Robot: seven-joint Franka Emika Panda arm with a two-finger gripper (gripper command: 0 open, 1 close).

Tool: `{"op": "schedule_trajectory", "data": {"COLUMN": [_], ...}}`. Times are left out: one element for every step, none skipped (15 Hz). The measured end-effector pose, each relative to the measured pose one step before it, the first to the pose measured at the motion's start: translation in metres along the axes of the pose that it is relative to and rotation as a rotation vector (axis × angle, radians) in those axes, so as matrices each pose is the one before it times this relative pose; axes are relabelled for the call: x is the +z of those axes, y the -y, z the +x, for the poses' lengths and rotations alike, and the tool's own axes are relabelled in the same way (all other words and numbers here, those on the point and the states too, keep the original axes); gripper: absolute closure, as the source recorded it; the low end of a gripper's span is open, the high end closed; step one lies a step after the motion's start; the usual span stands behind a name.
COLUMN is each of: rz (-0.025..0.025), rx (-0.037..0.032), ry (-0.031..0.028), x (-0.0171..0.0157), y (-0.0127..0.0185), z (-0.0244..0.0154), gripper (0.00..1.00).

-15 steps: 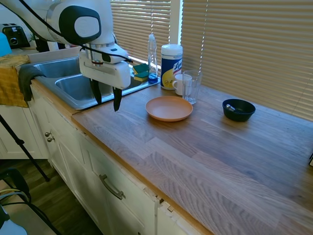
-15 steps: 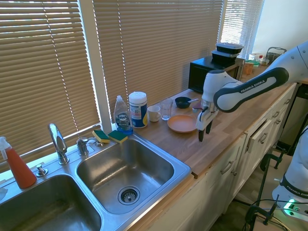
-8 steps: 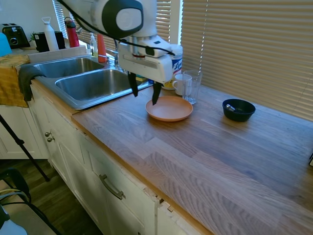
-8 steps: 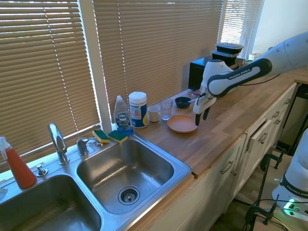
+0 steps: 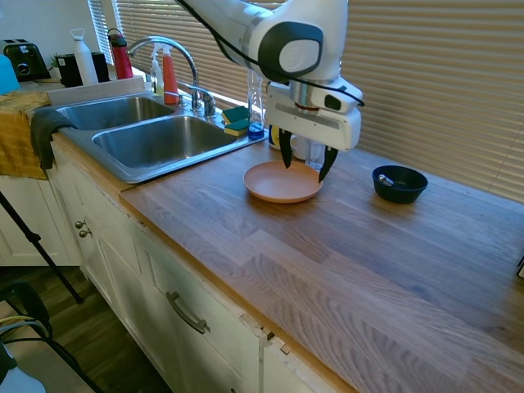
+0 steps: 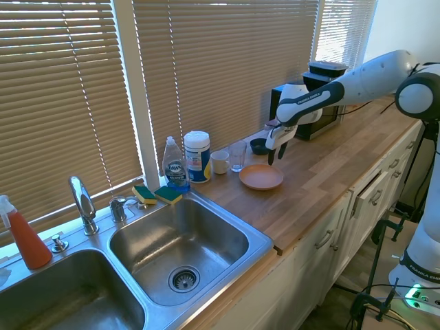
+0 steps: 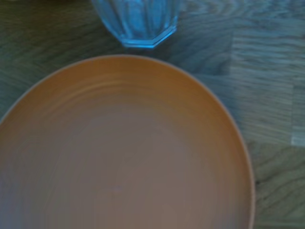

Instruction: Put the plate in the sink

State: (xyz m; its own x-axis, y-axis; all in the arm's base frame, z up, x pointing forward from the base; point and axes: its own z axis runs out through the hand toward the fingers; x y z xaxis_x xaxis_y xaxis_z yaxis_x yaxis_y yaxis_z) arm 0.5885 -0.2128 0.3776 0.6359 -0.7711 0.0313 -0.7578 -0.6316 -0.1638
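While the peach-orange plate (image 5: 283, 181) lies flat on the wooden counter (image 5: 344, 254), well apart from the sink (image 5: 155, 141), the gripper (image 5: 305, 162) hangs just above its far rim, jaws spread open and empty.

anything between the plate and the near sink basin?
Bare wooden counter only. The second exterior view shows nothing lying between the plate and the sink; the sponges sit off to the window side.

Round peach-orange plastic plate (image 5: 282, 182) on brown wood-grain countertop (image 5: 344, 254); small dark blue-black bowl (image 5: 399, 183); silvery stainless steel sink (image 6: 175, 244); white robot arm with black gripper (image 5: 304, 164)
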Motion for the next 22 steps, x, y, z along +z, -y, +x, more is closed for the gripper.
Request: {"op": "schedule_trajectory", "data": {"rz": [0.00815,0.00252,-0.00135,0.00278,0.00632,0.0087,0.00464,-0.00069,-0.00305,-0.00213,-0.00199,-0.00224,-0.00141,-0.00011,0.00174,0.00068,-0.00035,-0.00026,-0.00017,-0.00001,0.00017,0.00029], "rx": [-0.01094,-0.01083,-0.01146,-0.01209,-0.01387,-0.01275,-0.00732,-0.00137,-0.00116,-0.00051,-0.00133,-0.00308,-0.00349,-0.00315,-0.00315,-0.00183,-0.00137,-0.00095,-0.0003,-0.00088,-0.00084,-0.00082], "ry": [0.01614,0.02005,0.02627,0.02891,0.0237,0.02168,0.01938,0.01984,0.01785,0.00717,0.00599,0.00944,0.00749,0.00452,0.0006,0.0019,0.00404,0.00496,0.00306,0.00212,0.00149,0.00175], "x": [0.007,0.00902,0.0094,0.0075,0.00529,0.00363,0.00236,0.0013,0.00109,0.00137,0.00216,0.00352,0.00365,0.00253,0.00011,0.00024,0.00049,0.00085,0.00097,0.00074,0.00037,0.0001], "y": [-0.0007,0.0,0.00095,0.00316,0.00324,0.00349,0.00196,0.00063,0.00081,0.00047,0.00091,0.00193,0.00225,0.00215,0.00209,0.0012,0.00077,0.0007,0.00038,0.00071,0.00088,0.00091], "z": [0.01145,0.00886,0.00608,0.00363,0.00328,0.00186,0.00117,0.00035,0.00031,0.0008,0.00063,-0.00013,-0.00027,-0.00009,-0.00044,-0.00056,-0.0006,-0.00048,-0.00007,0.00017,0.00085,0.001], "gripper": [0.0,0.0,0.0,0.0,0.0,0.0,0.0,0.0,0.0,0.0,0.0,1.0,1.0,1.0,1.0,1.0,1.0,1.0,1.0,1.0,1.0,1.0]}}
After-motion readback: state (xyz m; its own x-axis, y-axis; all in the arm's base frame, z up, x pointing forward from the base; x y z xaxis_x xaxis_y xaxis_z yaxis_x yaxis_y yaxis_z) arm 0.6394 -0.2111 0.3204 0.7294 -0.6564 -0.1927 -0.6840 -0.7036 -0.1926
